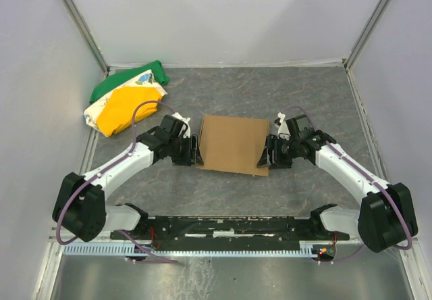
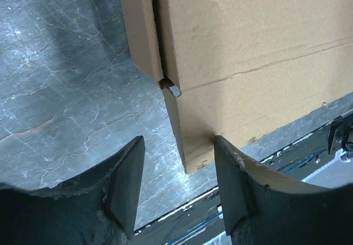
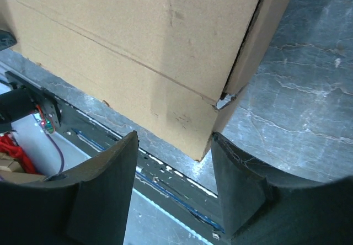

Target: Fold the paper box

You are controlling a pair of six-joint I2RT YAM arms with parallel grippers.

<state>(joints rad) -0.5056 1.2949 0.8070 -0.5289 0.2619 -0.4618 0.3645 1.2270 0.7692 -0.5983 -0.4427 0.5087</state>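
The paper box point(image 1: 231, 143) lies on the table point(image 1: 304, 97) between our left gripper point(image 1: 197, 157) and right gripper point(image 1: 263, 158). Both are partly open, holding nothing. The box looks light, stiff and easy to crease. We should pinch the side flaps.

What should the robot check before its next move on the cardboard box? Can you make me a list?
1. Left end effector open: ok.
2. Right end effector open: ok.
3. Near left corner of the box lines up with the gap between the left fingers: ok.
4. Near right corner lines up with the gap between the right fingers: ok.
5. Cloth lies well away from the box: ok.
6. Fingers touching the cardboard: cannot tell.
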